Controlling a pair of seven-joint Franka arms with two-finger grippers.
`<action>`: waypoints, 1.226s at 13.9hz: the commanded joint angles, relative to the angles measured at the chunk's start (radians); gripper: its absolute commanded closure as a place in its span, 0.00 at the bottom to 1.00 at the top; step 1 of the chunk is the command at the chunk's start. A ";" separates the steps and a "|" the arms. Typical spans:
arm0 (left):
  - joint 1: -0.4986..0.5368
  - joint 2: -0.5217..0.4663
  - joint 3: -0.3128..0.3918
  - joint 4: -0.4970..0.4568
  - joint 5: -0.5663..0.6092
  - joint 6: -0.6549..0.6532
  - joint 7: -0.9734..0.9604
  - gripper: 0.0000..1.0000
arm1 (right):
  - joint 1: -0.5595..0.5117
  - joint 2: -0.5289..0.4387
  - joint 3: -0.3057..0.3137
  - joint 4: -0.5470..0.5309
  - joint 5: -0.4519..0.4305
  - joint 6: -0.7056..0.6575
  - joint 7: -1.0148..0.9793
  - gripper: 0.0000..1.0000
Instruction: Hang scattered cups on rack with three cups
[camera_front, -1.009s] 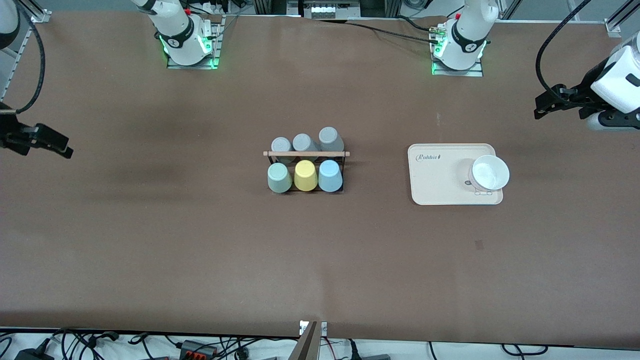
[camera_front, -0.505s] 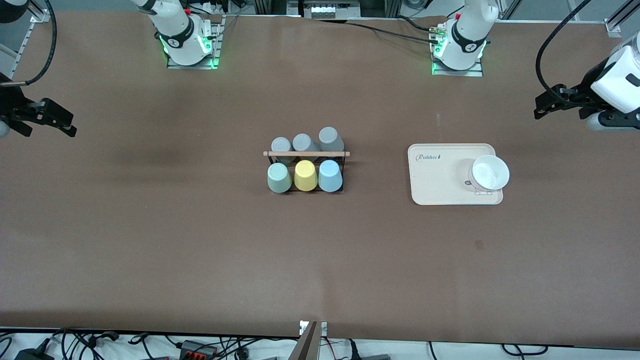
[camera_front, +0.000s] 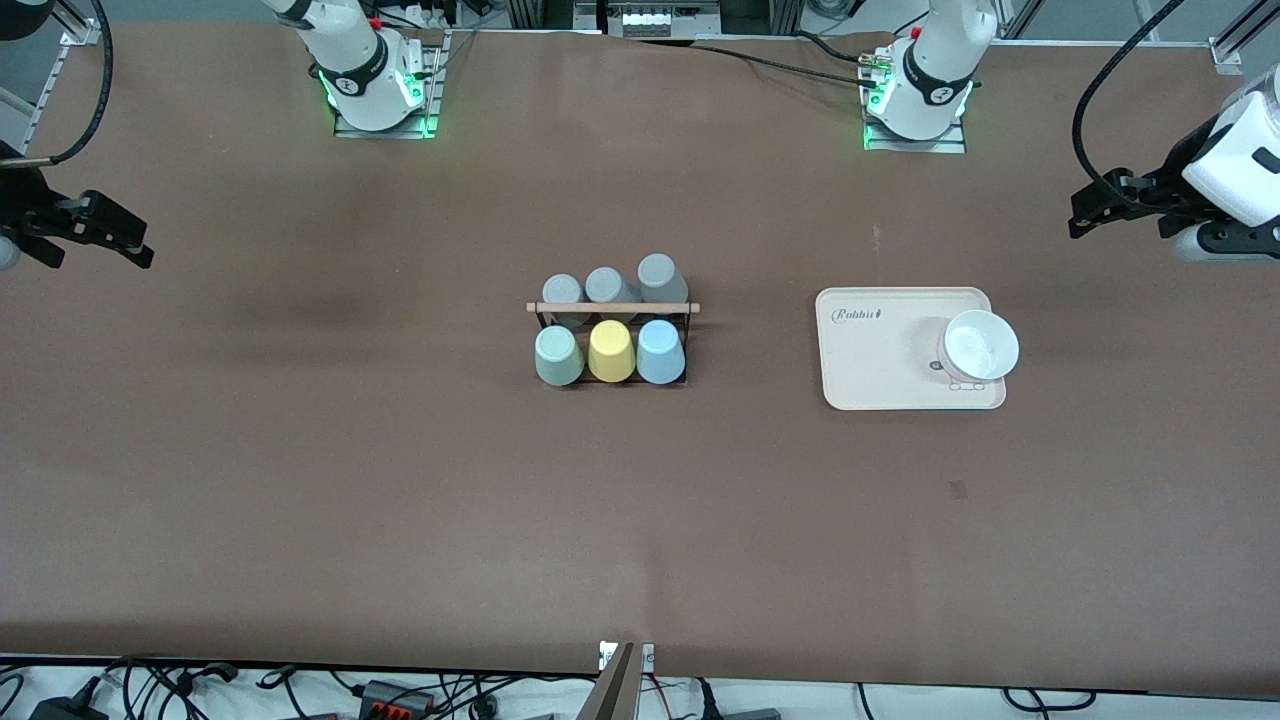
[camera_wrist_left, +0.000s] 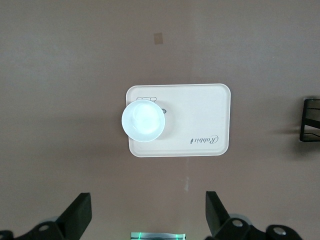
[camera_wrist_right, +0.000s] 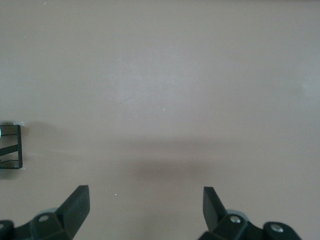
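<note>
The black wire rack (camera_front: 612, 308) with a wooden rod across its top stands at the table's middle. The pale mint-green cup (camera_front: 558, 356) and the light blue cup (camera_front: 660, 351) sit upside down on its pegs in the row nearer the camera, with a yellow cup (camera_front: 611, 351) between them. Three grey cups (camera_front: 607, 287) fill the farther row. My left gripper (camera_front: 1090, 208) is open and empty, high over the left arm's end of the table. My right gripper (camera_front: 95, 235) is open and empty, high over the right arm's end. An edge of the rack shows in the left wrist view (camera_wrist_left: 311, 120).
A cream tray (camera_front: 880, 360) lies toward the left arm's end, with a white bowl (camera_front: 980, 345) on its end nearer the left arm. The tray (camera_wrist_left: 200, 120) and bowl (camera_wrist_left: 143, 120) show in the left wrist view. A small dark mark (camera_front: 959, 489) is on the table.
My right gripper has risen and moved toward the robots' side of the table. The left arm and all the cups have not moved.
</note>
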 joint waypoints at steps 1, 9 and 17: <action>0.001 0.012 -0.001 0.029 0.020 -0.018 0.008 0.00 | -0.005 -0.020 0.011 -0.009 -0.012 -0.004 -0.017 0.00; 0.004 0.014 -0.001 0.029 0.020 -0.015 0.008 0.00 | -0.005 -0.020 0.011 -0.008 -0.010 0.002 -0.015 0.00; 0.001 0.014 -0.001 0.029 0.020 -0.012 0.008 0.00 | -0.059 -0.018 0.063 -0.008 -0.002 0.004 -0.010 0.00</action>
